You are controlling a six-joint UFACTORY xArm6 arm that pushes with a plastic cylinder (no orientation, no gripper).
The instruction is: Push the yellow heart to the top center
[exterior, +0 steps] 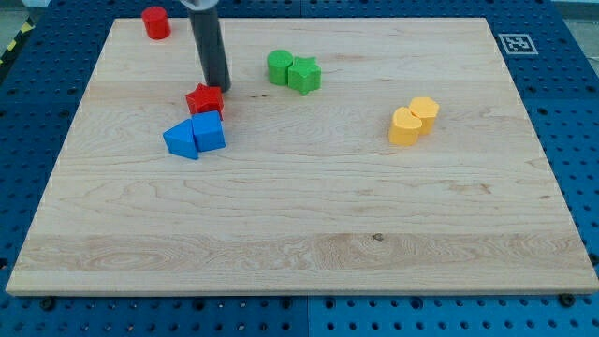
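Near the board's (299, 271) top left corner stands a red cylinder (155, 22), well apart from everything else. Below it and a little toward the centre, my tip (221, 89) rests on the wood just beside the upper right edge of a red star (205, 99); whether it touches the star I cannot tell from this angle. There is no hand to open or close here, only the bare rod, and it holds nothing. Right under the star lie two blue blocks pressed together, a blue triangle (181, 139) and a blue cube (209, 131), the cube touching the star's lower side.

Further along, near the top edge and slightly left of its middle, a green cylinder (279, 66) and a green star (304, 75) sit against each other.

Toward the right edge, at roughly mid height, are the two yellow blocks, also touching: the yellow heart (404, 127) on the left and lower, a yellow hexagon (424, 113) on the right and higher, though their shapes are small and I read them with some doubt.

As for progress, I judge nothing done yet: the heart is well away from the top centre, and my tip is far off on the other side of the board. What is left is to travel past the green pair, come round below and to the right of the heart, and push it up and leftward, without dragging its neighbour along.
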